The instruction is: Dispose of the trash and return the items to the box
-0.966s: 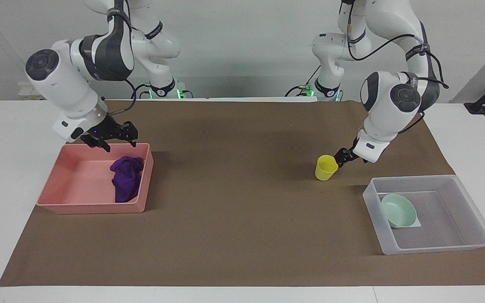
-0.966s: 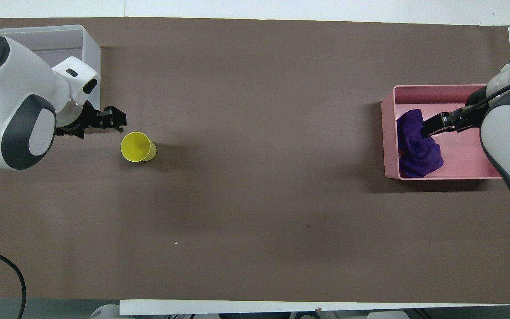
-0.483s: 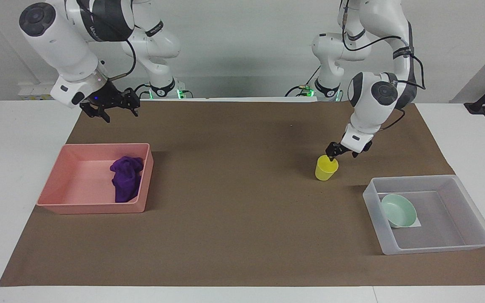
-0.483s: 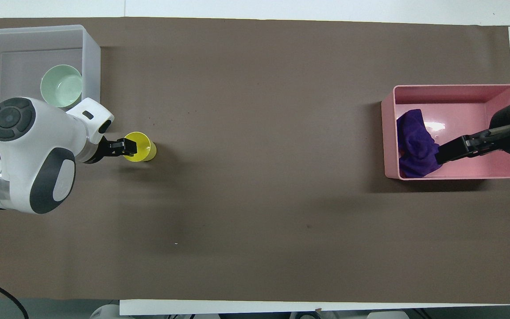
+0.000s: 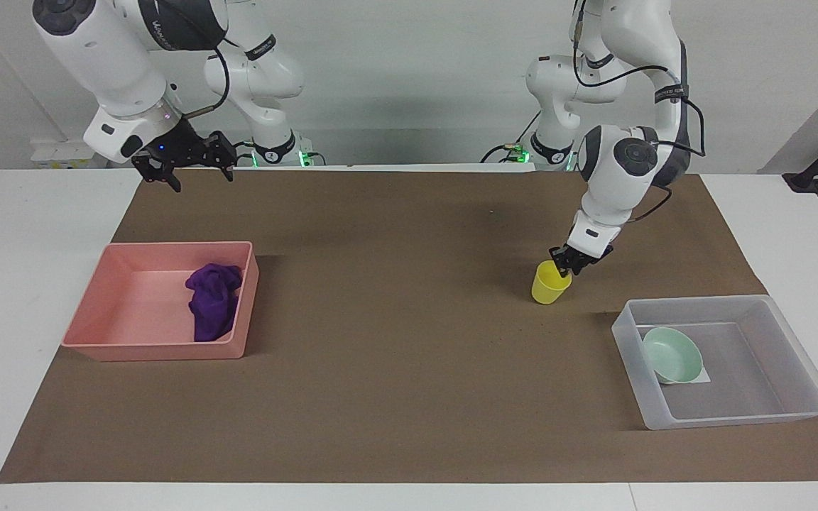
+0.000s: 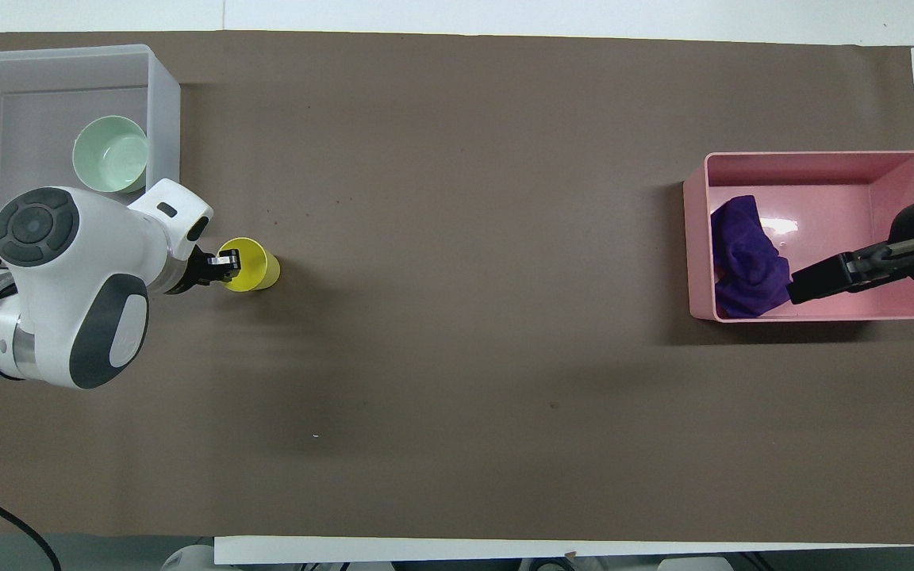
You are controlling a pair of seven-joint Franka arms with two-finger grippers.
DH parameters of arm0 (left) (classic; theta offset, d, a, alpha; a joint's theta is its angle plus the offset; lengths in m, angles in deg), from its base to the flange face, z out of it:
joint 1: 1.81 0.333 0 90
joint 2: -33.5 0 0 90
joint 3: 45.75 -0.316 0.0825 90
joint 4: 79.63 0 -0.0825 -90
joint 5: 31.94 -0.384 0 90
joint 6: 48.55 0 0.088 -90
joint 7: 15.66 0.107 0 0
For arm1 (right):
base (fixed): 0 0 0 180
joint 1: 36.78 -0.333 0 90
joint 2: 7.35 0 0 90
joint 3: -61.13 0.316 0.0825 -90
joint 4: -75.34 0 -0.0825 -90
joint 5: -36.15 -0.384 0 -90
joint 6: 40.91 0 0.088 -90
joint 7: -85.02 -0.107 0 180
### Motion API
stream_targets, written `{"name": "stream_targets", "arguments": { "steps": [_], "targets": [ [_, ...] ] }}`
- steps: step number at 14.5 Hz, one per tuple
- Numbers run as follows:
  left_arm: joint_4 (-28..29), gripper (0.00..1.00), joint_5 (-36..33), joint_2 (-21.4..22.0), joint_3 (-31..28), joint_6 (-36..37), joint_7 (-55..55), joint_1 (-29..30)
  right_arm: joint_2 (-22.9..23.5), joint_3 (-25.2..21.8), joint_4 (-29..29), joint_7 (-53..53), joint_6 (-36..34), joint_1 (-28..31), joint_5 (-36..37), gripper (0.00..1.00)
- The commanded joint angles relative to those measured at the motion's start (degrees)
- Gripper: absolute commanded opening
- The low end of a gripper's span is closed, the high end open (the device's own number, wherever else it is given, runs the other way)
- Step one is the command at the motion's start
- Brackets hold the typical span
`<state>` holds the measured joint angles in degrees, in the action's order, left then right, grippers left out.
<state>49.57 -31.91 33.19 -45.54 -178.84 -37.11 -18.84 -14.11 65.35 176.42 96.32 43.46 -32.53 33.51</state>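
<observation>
The left tool (image 5: 563, 266) is down at the rim of the yellow cup (image 5: 549, 283), which stands on the table (image 5: 409, 397) near the translucent box (image 5: 792, 415); it seems to pinch the cup's wall, though the grip is hard to confirm. The mint bowl (image 5: 672, 354) sits in the box. The purple rag (image 5: 212, 301) lies in the pink bin (image 5: 132, 351). The right tool (image 5: 187, 165), raised with fingers spread wide, hangs high above the pink bin.

High facing camera, steep overhead camera (half-turn apart), sharing tabletop (image 5: 409, 397).

Yellow cup (image 5: 549, 283) upright beside box (image 5: 799, 415) holding mint bowl (image 5: 672, 355).
</observation>
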Motion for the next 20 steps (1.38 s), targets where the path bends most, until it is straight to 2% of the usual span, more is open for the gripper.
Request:
{"name": "stream_targets", "arguments": {
  "steps": [1,3,7,9,11,13,14,17,20],
  "targets": [
    [-0.69,0.0,2.15,-0.39,-0.66,-1.9,-1.56,-0.99,-0.53,0.44,0.52,-1.71,0.71,-0.03,2.02,0.99],
    [-8.4,0.0,2.87,-3.11,-0.66,3.07,-2.09,-0.99,-0.53,0.44,0.43,-4.52,0.71,-0.03,2.29,0.99],
    [-30.89,0.0,3.75,-9.35,-1.36,21.53,-3.06,0.76,-0.53,0.53,0.52,-6.11,0.71,0.06,2.29,0.99],
    [-35.85,0.0,2.35,-11.64,-1.88,25.6,-3.15,3.31,-0.53,0.62,0.52,-6.11,0.62,0.06,2.2,0.99],
    [-36.04,0.0,1.64,-12.08,-1.89,22.64,-2.98,7.34,-0.53,0.62,0.52,-5.59,0.62,0.06,2.03,0.99],
    [-34.47,0.0,1.55,-12.7,-1.89,14.92,-2.89,12.09,-0.62,0.62,0.52,-5.59,0.53,-0.03,1.85,0.99],
    [-34.37,0.0,1.64,-13.14,-1.8,13.84,-2.89,13.67,-0.71,0.62,0.43,-5.5,0.71,-0.03,1.59,0.99],
    [-33.85,0.0,1.55,-14.72,-1.8,10.68,-2.45,16.93,-0.71,0.62,0.34,-5.59,0.71,0.06,1.5,0.99],
    [-29.2,0.0,1.55,-15.33,-1.8,5.06,-1.75,17.21,-0.71,0.62,0.34,-5.5,0.53,0.06,1.5,0.99]
  ]
}}
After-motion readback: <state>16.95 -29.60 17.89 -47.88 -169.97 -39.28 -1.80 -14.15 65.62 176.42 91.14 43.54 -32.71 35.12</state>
